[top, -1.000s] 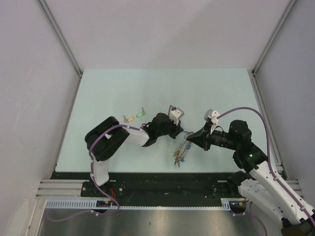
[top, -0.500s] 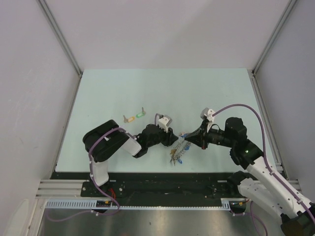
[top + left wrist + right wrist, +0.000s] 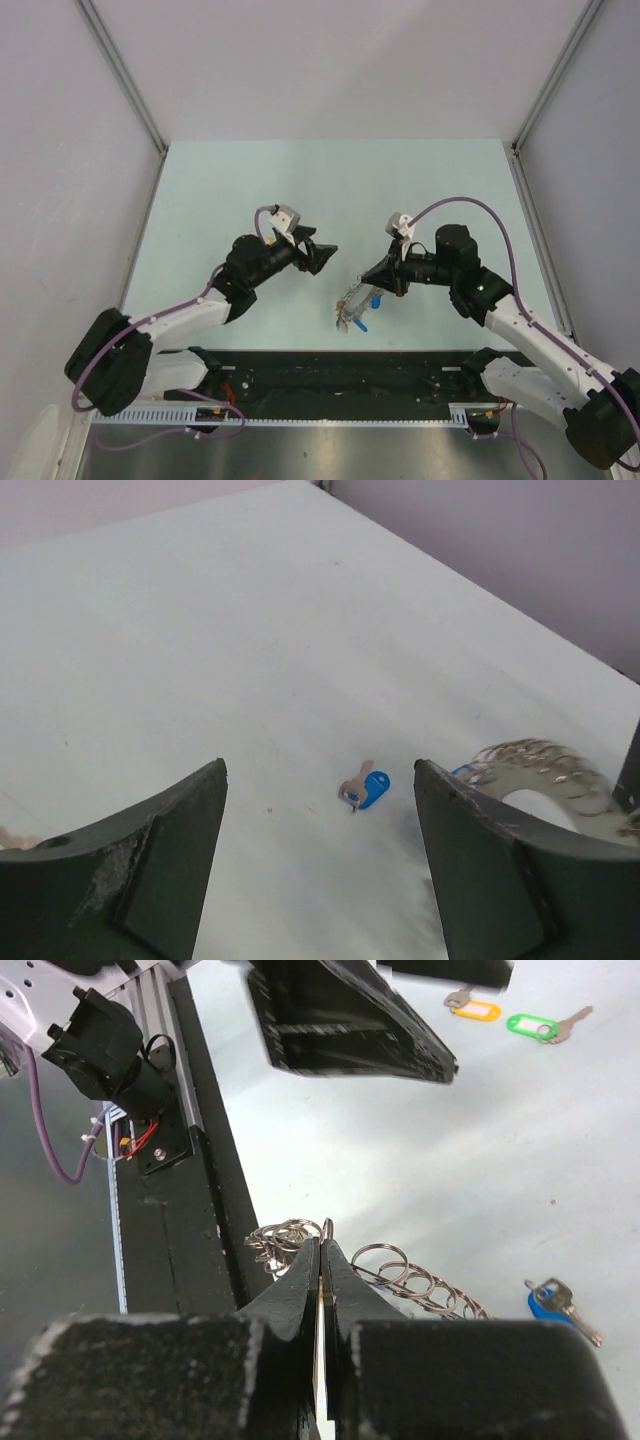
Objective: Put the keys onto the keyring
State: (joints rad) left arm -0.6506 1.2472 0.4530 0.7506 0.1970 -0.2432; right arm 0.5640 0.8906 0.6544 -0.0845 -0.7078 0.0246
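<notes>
**A:** From above, what's where?

**B:** The left end effector hangs spread open and empty, up-left of the keyring. The right end effector is closed at the keyring's upper right edge. The blue key lies on the worktop just right of the keyring.

**A:** Left wrist?

**B:** Its fingers stand wide apart with nothing between them. The blue key lies near the keyring, to its left.

**A:** Right wrist?

**B:** Its fingers are pinched shut on the keyring wire. The orange key and green key lie side by side, well beyond the keyring.
</notes>
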